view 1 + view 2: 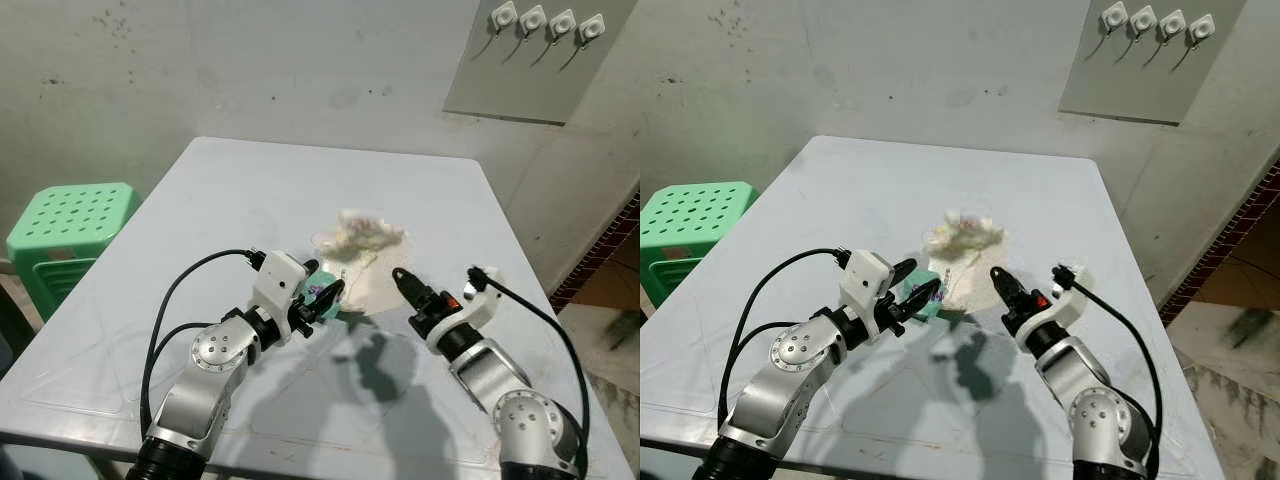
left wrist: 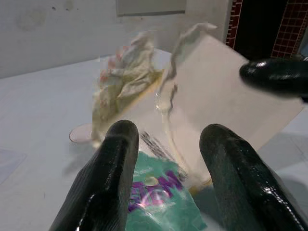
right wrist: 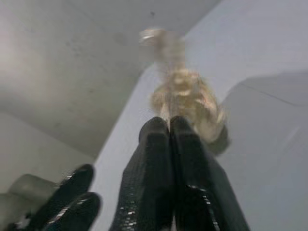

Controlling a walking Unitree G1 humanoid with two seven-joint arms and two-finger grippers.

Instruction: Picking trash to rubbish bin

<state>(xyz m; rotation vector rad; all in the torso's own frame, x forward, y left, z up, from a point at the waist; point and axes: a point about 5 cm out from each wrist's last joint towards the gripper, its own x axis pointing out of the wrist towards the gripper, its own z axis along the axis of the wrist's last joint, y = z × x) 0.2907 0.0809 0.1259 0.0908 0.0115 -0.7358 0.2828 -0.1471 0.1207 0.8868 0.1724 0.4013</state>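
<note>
A pile of trash is mid-table: a crumpled tissue wad [image 1: 358, 235], a beige paper sheet [image 1: 372, 285] held up off the table and a small teal wrapper [image 1: 321, 295] with purple print. My left gripper [image 1: 328, 297] is open, its two black fingers [image 2: 111, 173] straddling the teal wrapper [image 2: 161, 197] at the sheet's left edge. My right gripper [image 1: 402, 277] is shut on the right edge of the beige sheet, holding it, its tip pointing at the tissue wad [image 3: 187, 98].
The grey-white table [image 1: 250, 190] stands against a stained wall. A green plastic stool [image 1: 70, 235] sits on the floor to the left. A grey board with white hooks [image 1: 545, 25] hangs at the upper right.
</note>
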